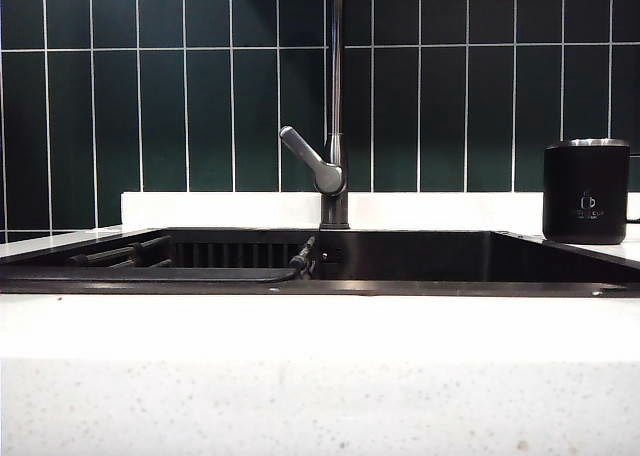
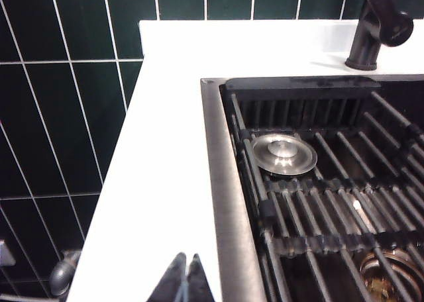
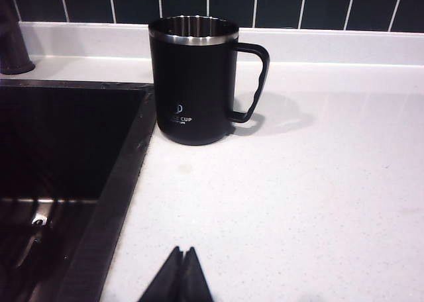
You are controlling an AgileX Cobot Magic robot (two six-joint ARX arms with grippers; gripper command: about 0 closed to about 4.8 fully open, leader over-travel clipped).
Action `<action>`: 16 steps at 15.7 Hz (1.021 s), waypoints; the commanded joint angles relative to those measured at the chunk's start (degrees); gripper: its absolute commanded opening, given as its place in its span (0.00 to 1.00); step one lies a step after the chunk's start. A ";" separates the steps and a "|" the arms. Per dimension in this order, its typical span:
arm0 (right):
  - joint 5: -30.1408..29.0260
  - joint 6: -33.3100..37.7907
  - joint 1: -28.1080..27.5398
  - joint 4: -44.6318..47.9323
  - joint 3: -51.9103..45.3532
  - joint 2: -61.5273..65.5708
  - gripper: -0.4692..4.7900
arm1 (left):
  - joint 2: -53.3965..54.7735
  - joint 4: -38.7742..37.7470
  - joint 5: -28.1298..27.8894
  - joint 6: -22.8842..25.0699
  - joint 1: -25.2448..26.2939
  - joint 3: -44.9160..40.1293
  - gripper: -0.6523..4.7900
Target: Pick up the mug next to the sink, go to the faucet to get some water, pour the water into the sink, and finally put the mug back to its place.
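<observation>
**Presently on the counter: one mug, one sink, two idle grippers**

Item one, the mug (image 3: 193, 80): matte black, cylindrical, with a shiny steel rim, a thin black handle and a small white logo on its wall. It stands upright on the white speckled countertop (image 3: 298, 183), just beside the sink's rim, with its handle turned away from the basin. Nothing touches it. In the exterior view it sits at the far right, in front of the dark green tiled wall (image 1: 180, 106).

Item two, the sink (image 1: 420, 256): a wide black rectangular basin set into the countertop. A dark slatted rack (image 2: 331, 209) lies inside it, and a round steel disc (image 2: 283, 153) rests on the bars. A drain opening (image 2: 391, 275) shows beneath the rack in the left wrist view.

Item three, the faucet (image 1: 336, 96): a slim dark vertical pipe rising behind the basin's middle, its grey lever handle (image 1: 308, 158) slanting up and to the left. No stream runs from it.

Item four, the left gripper (image 2: 186, 279): jaws closed together, holding nothing, poised above the counter beside the sink's left rim.

Item five, the right gripper (image 3: 182, 275): jaws likewise pressed together and empty, above the bare counter, well apart from the mug and pointing toward it.
</observation>
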 commanded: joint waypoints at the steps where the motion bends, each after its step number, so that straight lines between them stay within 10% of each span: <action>1: -0.07 -0.13 0.07 0.13 0.17 -0.17 0.09 | 0.02 -4.00 0.66 -4.02 -0.02 0.26 0.11; 16: 0.04 -0.15 0.00 -0.44 0.17 -0.17 0.09 | 0.02 -5.35 0.48 -3.89 -0.02 0.26 0.11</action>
